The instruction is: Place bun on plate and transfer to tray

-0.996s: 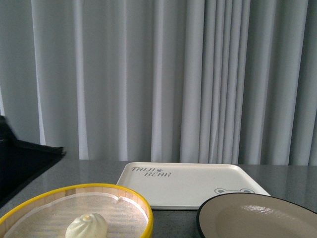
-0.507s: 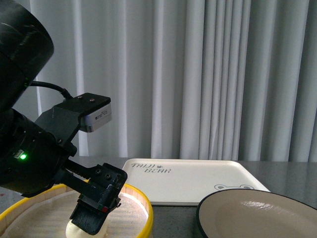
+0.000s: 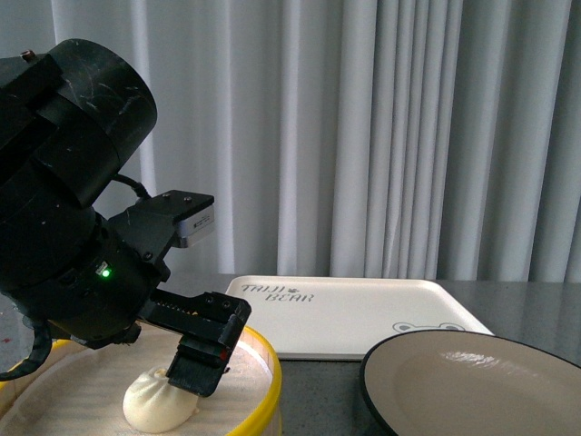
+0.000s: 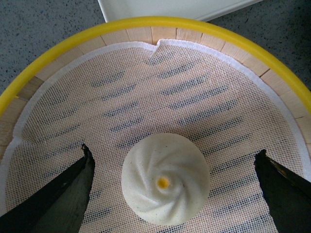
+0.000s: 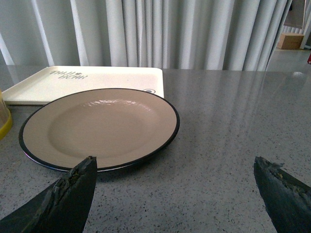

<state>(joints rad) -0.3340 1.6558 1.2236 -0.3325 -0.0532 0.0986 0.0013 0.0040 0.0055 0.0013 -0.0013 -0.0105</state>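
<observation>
- Pale grey curtains (image 3: 363, 136) hang behind a speckled dark grey worktop (image 3: 536, 304) in the front view. The black left arm (image 3: 73, 227) fills the left side, with a green light lit on it. Its left pincer (image 3: 186, 381) reaches down into the yellow-rimmed steamer basket (image 3: 263, 359), right over the bun (image 3: 154, 409). To the right of the basket lie the white tray (image 3: 363, 322) — lettered "TAIJI BEAR" — and, nearer the camera, the plate (image 3: 472, 391).
- Left wrist view: the bun sits on the white mesh liner (image 4: 194, 82) inside the basket, with its pleated top upward and a small yellow spot at the centre. The pincer is spread wide, with one dark finger (image 4: 53, 199) on each side of the bun, neither touching it.
- Right wrist view: the right pincer (image 5: 174, 162) stands over the worktop — jaws apart, holding nothing. The plate lies just ahead of it, with the tray behind the plate; whether the two touch I cannot tell. A sliver of the basket's yellow rim shows at the picture's edge.
</observation>
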